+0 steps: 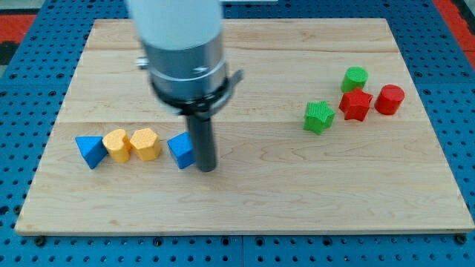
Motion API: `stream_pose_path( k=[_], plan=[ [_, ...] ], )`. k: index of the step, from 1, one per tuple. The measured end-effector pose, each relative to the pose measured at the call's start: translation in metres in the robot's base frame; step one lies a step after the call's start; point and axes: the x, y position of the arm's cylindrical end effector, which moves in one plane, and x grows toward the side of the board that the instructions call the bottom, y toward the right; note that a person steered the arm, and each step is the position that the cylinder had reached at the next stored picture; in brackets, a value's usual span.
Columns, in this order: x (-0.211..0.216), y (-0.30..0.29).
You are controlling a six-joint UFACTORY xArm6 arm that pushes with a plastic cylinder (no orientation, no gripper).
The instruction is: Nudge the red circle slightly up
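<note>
Nearest the view's bottom, bare wooden board, pale planks over a blue pegboard surface. Up a touch, my tip, planted on the wood just at the right side of a blue block, touching or all but touching it; no claw on this rod, so nothing to release, clench or grasp. Along the same row toward the view's left: a yellow block, a second yellow block pressed against it, then another blue block at the row's far left end. Farther up, well off to the view's right: a green star-like block, beside it a red star-like block, and touching that on its right the red circle, far from my tip. Farthest back in the cluster, a green circle just above the red star-like block. Looming over the row, the arm's grey cylinder.
</note>
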Motion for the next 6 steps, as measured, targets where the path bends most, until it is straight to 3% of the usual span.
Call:
stream_pose_path(
  k=[1, 3, 4, 5, 6],
  plan=[
    [0.021, 0.076],
    [-0.068, 0.279],
    [-0.071, 0.336],
    [-0.084, 0.338],
    [-0.121, 0.296]
  ],
)
